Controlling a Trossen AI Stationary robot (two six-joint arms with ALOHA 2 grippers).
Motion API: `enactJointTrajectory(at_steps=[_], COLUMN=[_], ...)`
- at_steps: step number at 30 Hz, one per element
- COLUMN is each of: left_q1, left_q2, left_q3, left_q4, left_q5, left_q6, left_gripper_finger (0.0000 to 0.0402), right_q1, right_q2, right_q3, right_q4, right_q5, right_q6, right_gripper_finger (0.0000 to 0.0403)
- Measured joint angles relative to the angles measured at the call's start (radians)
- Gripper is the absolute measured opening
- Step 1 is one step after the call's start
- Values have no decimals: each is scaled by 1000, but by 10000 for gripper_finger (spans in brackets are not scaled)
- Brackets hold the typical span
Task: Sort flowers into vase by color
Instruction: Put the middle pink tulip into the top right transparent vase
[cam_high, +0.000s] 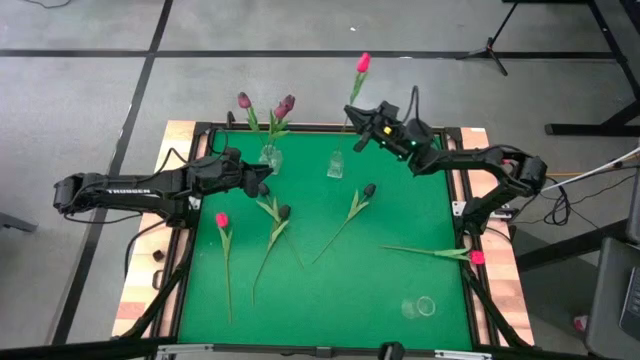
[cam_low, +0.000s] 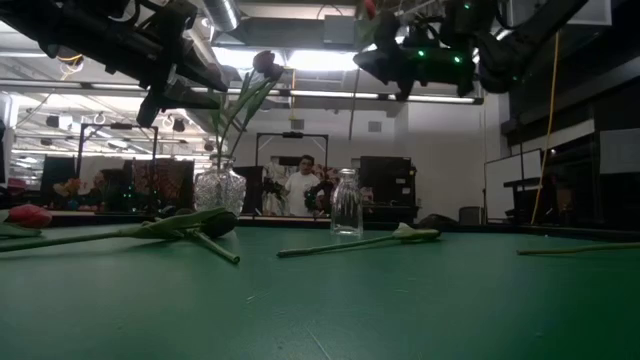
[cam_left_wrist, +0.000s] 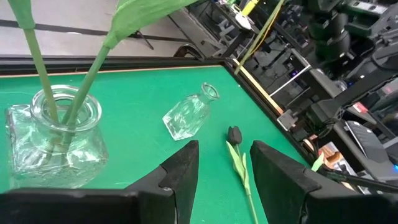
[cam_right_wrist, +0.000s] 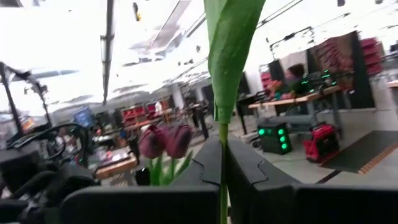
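My right gripper (cam_high: 358, 118) hangs above the table's far edge, shut on a pink flower (cam_high: 363, 62) whose head points up and away. Below it stands a small empty glass bottle (cam_high: 335, 165). A round glass vase (cam_high: 270, 157) to its left holds dusky purple flowers (cam_high: 284, 105) by their stems. My left gripper (cam_left_wrist: 224, 168) waits open beside that vase, nothing between its fingers. On the green mat lie a pink flower (cam_high: 221, 220), three dark flowers (cam_high: 284, 212) (cam_high: 368, 190) and another pink flower (cam_high: 477, 257). My right gripper pinches the pink flower's green stem (cam_right_wrist: 222, 163) between its two shut fingers, just below a broad leaf (cam_right_wrist: 231, 50). The fingers slant upward and the stem runs up out of them. The flower is lifted clear of the table, its head uppermost.
A third clear glass vase (cam_high: 425, 306) stands near the table's front right. A raised frame (cam_high: 460, 190) borders the mat. In the low view a person (cam_low: 302, 186) shows in the room beyond the far edge.
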Motion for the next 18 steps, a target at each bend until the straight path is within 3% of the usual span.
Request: enactJointTrajectory(at_steps=[14, 18], left_q1=[0, 0], left_q2=[0, 0], left_q3=[0, 0], left_q4=[1, 1], left_q5=[-3, -5], left_q6=[-5, -4], left_gripper_finger=[143, 143], right_q1=[-17, -17], right_q2=[136, 147], right_q3=[-27, -27], right_q4=[187, 167], right_q5=[6, 5], right_q6=[18, 18], right_gripper_finger=[11, 12])
